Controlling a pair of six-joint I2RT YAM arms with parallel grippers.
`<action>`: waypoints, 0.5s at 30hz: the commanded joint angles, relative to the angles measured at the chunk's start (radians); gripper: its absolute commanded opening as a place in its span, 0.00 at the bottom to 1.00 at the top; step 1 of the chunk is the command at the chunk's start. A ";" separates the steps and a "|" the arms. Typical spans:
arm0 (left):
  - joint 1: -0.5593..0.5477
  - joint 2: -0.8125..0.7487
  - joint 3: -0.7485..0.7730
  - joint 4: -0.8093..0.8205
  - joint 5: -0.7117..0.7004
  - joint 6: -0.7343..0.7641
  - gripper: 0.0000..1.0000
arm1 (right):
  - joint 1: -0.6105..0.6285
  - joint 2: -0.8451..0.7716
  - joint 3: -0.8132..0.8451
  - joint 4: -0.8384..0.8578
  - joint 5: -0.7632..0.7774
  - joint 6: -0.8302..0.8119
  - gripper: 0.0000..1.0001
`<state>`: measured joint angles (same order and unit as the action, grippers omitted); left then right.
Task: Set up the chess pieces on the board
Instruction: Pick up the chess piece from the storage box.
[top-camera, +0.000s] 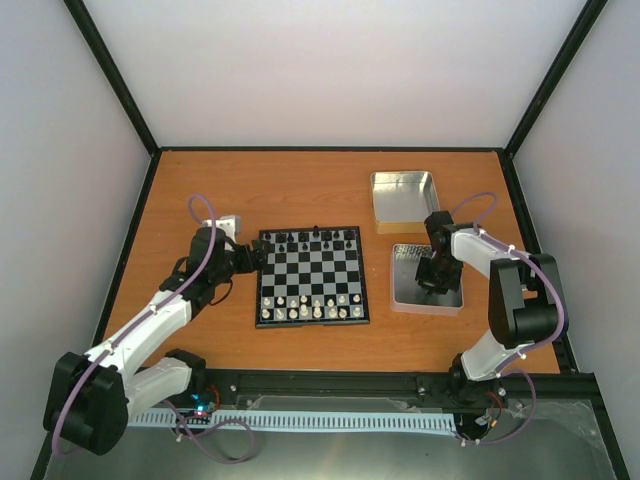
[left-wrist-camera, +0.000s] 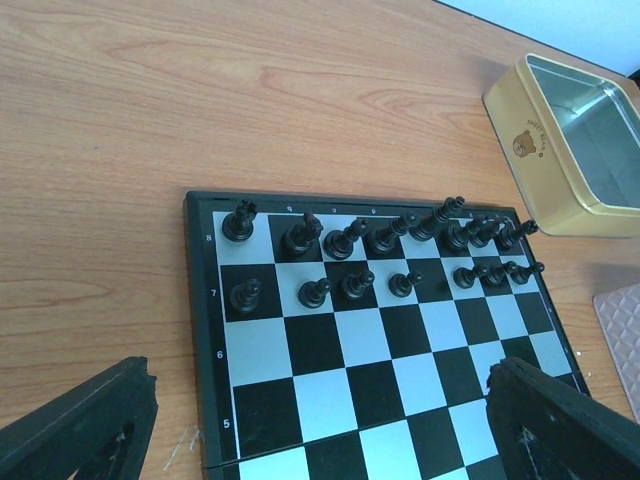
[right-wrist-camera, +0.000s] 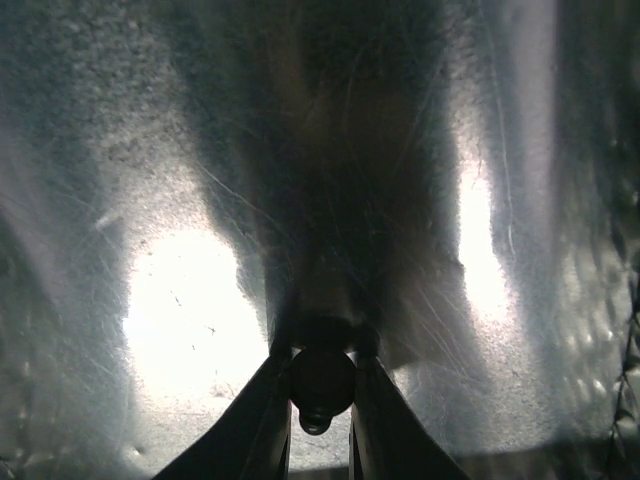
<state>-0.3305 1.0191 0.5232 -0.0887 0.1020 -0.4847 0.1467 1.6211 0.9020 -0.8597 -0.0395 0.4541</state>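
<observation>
The board lies mid-table, with black chess pieces on its two far rows and white pieces on the two near rows. In the left wrist view the black pieces fill the back row, and pawns stand in front with one square bare. My left gripper is open and empty over the board's left edge, fingers spread wide. My right gripper is down in the flat silver tin, shut on a small round black chess piece.
A deeper gold-sided tin stands behind the flat one, and shows in the left wrist view. Black frame posts edge the orange table.
</observation>
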 joint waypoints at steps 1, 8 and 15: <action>0.010 -0.013 0.041 0.035 0.025 0.024 0.91 | 0.003 0.030 -0.025 0.099 -0.011 0.027 0.09; 0.010 -0.040 0.038 0.075 0.158 0.037 0.92 | 0.003 -0.065 -0.014 0.216 -0.096 0.119 0.11; 0.010 -0.089 0.042 0.118 0.294 0.038 0.91 | 0.004 -0.147 -0.045 0.334 -0.196 0.218 0.13</action>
<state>-0.3298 0.9634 0.5266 -0.0349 0.2947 -0.4629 0.1467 1.5299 0.8803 -0.6292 -0.1661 0.5938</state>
